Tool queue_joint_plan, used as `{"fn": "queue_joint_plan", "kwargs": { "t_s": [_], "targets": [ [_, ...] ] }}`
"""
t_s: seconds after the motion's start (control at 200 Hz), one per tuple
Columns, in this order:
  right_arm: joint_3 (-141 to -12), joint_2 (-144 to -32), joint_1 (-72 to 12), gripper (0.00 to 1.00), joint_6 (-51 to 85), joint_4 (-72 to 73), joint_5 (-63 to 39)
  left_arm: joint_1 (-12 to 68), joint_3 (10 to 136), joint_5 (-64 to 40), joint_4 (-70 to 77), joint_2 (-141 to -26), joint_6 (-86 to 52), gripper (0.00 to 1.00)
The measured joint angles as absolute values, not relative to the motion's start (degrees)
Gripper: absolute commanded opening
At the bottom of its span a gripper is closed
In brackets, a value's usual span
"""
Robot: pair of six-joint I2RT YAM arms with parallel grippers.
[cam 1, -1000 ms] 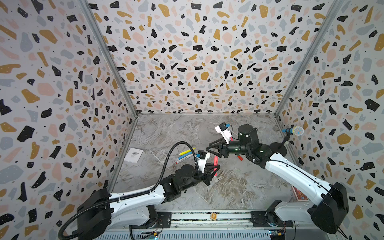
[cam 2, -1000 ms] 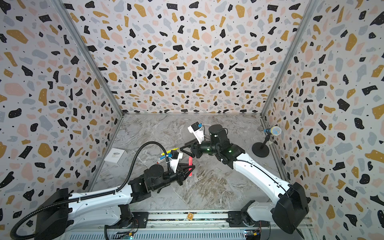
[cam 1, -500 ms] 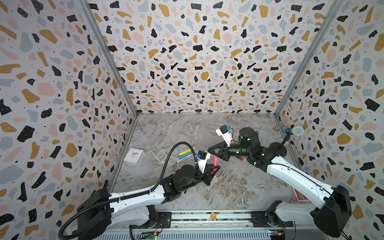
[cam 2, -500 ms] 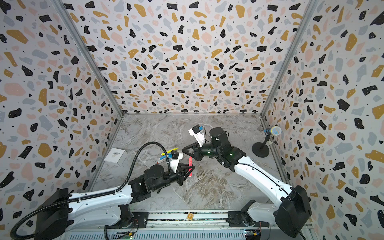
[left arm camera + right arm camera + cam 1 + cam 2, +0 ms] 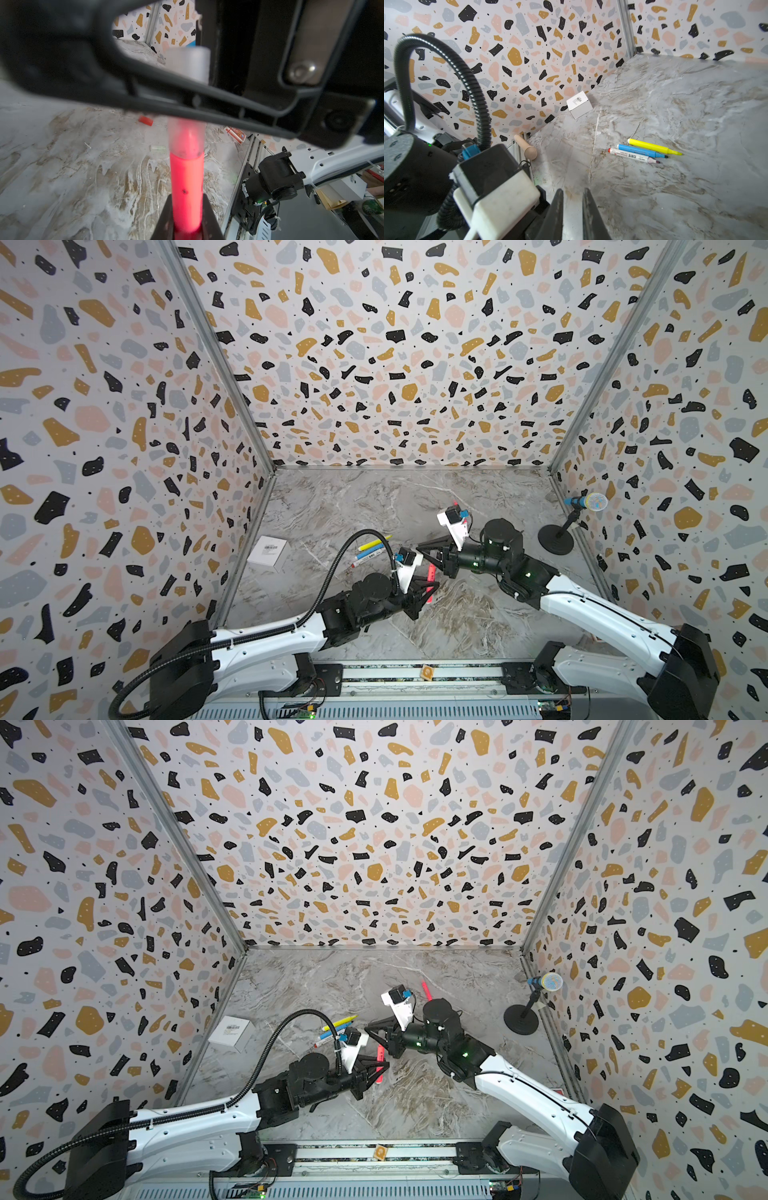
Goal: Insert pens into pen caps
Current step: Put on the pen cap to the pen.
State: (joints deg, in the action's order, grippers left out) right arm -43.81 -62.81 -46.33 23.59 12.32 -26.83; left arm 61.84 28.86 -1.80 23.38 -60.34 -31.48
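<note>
The right arm (image 5: 582, 614) has slid a touch toward 6 o'clock since a second ago. Its jaws stood apart then and have now come together. The left arm (image 5: 270, 639) has moved slightly that way too. So we're mid-capping, around the middle of the marble table (image 5: 374, 506).

The right gripper (image 5: 420, 548) is closed. From the left wrist view one finger lies across the cap, but we can't tell if it touches. The left gripper (image 5: 430, 585) is clamped on the pink pen (image 5: 187, 187), with the capped end toward 12 o'clock in both top views. The frosted cap (image 5: 187, 137) sits over the tip, and pink shows through only part of it, so we reckon it's on but not fully seated.

To do this well, we keep the left clamp tight and push the cap straight along the pen's axis. Any sideways shove and the pen probably slips or tilts.

The yellow pen (image 5: 652, 146), blue pen (image 5: 637, 151) and white pen (image 5: 631, 155) lie side by side, uncapped, at 10 o'clock of the held one. A second pink pen (image 5: 426, 988) lies at 1 o'clock. A red-orange cap (image 5: 145, 121) and a clear cap (image 5: 158, 148) lie loose on the table.
</note>
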Motion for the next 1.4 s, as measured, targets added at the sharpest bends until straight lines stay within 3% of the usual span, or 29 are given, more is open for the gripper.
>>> {"fn": "queue_joint_plan", "kwargs": {
  "t_s": [0.4, 0.941, 1.402],
  "targets": [
    [-30.5, -58.5, -56.1, 0.0, 31.1, 27.8, -7.0, 58.7, 29.1, -12.1, 16.6, -59.7, -30.3, 0.0],
    [-26.7, -60.1, -57.0, 0.0, 33.8, 39.4, -7.9, 50.7, 29.1, -28.3, 15.9, -57.0, -31.0, 0.0],
    [-28.9, -61.6, -59.6, 0.0, 36.0, 37.7, -2.4, 48.8, 29.1, -29.6, 15.7, -55.7, -32.4, 0.0]
  ]
}}
